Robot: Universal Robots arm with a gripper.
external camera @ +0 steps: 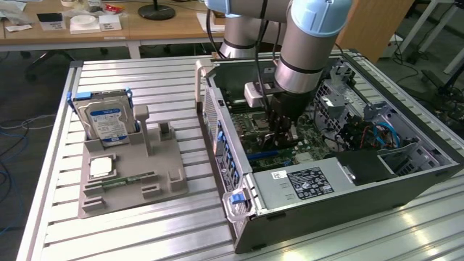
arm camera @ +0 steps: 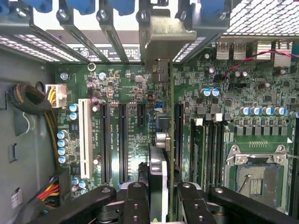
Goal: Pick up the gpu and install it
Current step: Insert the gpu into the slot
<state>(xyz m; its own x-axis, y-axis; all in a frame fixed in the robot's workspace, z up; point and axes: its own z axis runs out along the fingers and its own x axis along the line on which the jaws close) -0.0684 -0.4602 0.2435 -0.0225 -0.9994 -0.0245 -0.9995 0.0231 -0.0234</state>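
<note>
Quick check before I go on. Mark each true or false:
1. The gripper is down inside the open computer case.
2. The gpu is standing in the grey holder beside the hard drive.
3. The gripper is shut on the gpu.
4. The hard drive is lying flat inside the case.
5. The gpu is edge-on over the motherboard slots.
1. True. The gripper is down inside the computer case, over the motherboard.
2. False. The gpu is inside the case, between the gripper's fingers.
3. True. The fingers sit on either side of the card.
4. False. The hard drive stands upright in the grey holder, outside the case.
5. True. Its metal end bracket reaches to the rear slot openings.
</note>
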